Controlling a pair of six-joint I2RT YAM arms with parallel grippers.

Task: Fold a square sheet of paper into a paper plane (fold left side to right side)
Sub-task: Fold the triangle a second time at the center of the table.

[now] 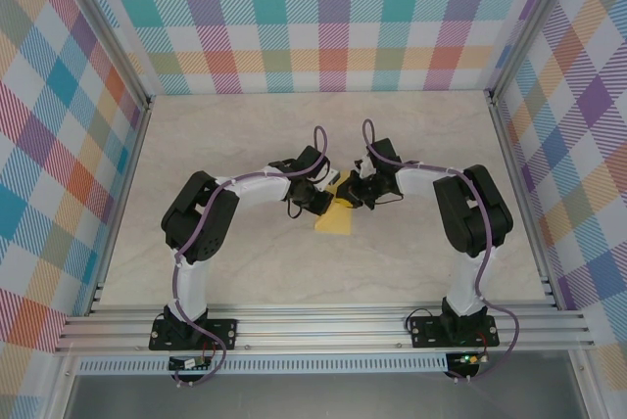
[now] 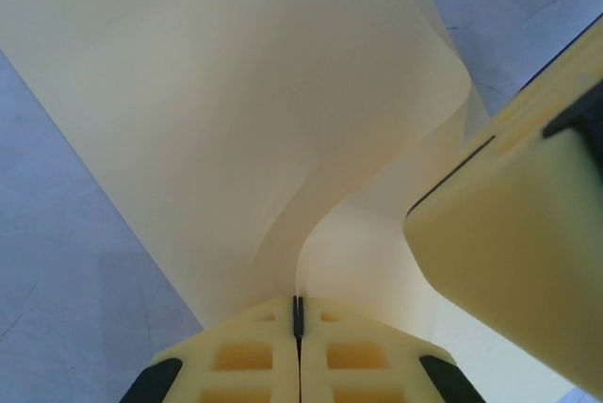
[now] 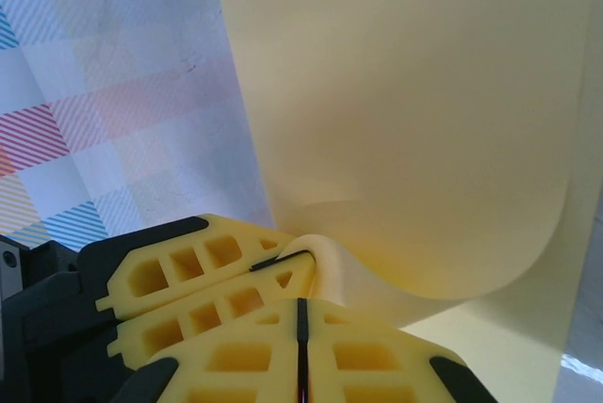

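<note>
The square sheet of paper (image 1: 336,219) is yellow and sits at the table's middle, between the two grippers. My left gripper (image 1: 322,202) is shut on one edge of it. In the left wrist view the paper (image 2: 236,120) rises from the closed tips (image 2: 298,309) and curls over to the right. My right gripper (image 1: 356,193) is shut too, with the bent paper (image 3: 405,120) coming out right at its closed tips (image 3: 302,309). The left gripper's fingers (image 3: 188,276) lie just beside them, pinching the same curl. One right finger (image 2: 509,271) rests against the sheet.
The beige tabletop (image 1: 245,135) is ringed by plaid walls (image 1: 333,18) at the back and both sides. An aluminium rail (image 1: 323,326) runs along the near edge, where both arm bases are bolted. Both forearms angle in towards the centre.
</note>
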